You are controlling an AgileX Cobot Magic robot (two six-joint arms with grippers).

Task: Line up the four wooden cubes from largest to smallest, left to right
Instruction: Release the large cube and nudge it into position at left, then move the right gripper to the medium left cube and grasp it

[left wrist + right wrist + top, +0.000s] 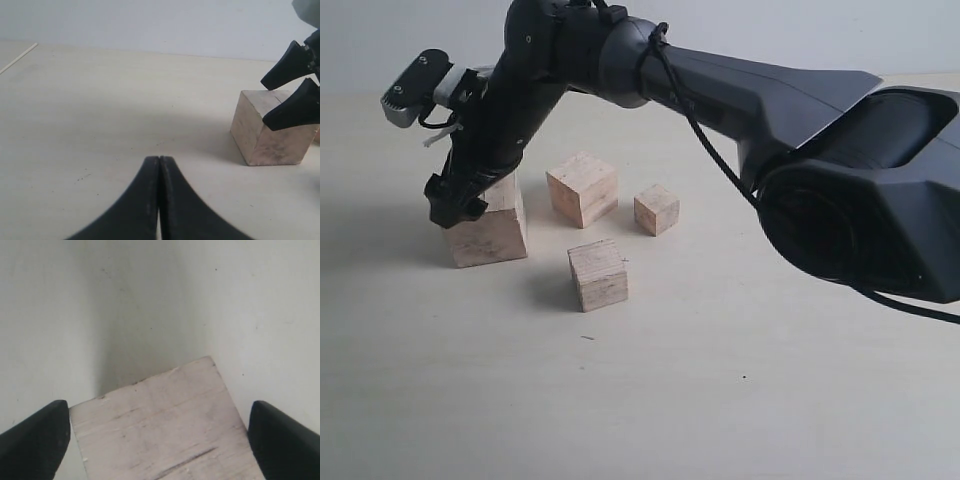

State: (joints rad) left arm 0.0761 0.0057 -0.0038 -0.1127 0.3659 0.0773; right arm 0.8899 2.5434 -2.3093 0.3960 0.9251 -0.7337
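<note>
Nearest the table's [720,400] front edge sits a mid-sized cube [598,274]. Behind it, leftward, the right gripper [458,205] straddles the biggest cube [492,238], jaws spread wide. Farther back sit the smallest cube [656,209] and the second-biggest cube [582,188]. The left gripper [159,163] is pressed closed, empty.

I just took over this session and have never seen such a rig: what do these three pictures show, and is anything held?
This is a robot with two arms, each ending in a two-fingered end effector with a camera at its wrist. The exterior view comes from a separate camera: the right arm reaches across to the largest cube, and three smaller cubes, second-largest cube, smallest cube and third cube, sit on the pale table. The right wrist view looks down between the right end effector's open fingers, which straddle that cube; whether they press it I cannot tell. The left wrist view shows the left end effector shut, empty, facing the same cube.
</note>
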